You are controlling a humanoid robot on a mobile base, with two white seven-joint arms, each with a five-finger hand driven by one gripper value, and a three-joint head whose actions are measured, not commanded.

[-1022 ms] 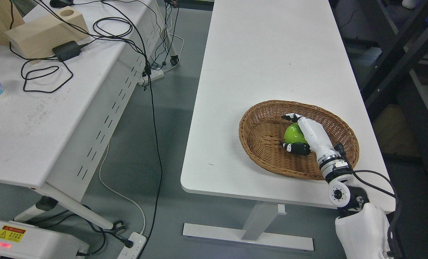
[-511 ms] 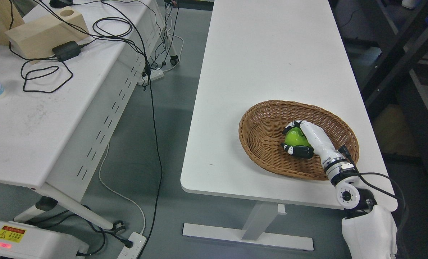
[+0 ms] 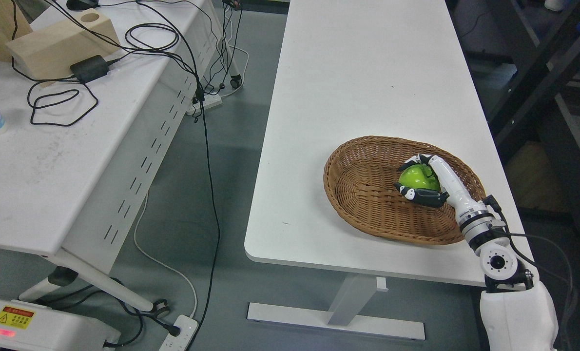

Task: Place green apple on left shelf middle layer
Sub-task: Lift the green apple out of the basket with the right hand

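on the white tabletop [image 3: 368,87] sits a wicker basket [image 3: 358,195], and over its right half the green apple [image 3: 419,178] is clamped in the curled fingers [image 3: 424,196] of the right robot hand [image 3: 429,180], whose arm enters from the lower right.

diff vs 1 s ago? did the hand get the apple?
Yes. The right hand went from partly closed, loosely around the green apple, to fingers curled tighter around it, then drew it toward the right side of the wicker basket as the arm pulled back. Whether the apple has cleared the basket floor is unclear. The basket, white table and left desk clutter are unchanged; the camera barely shifted.
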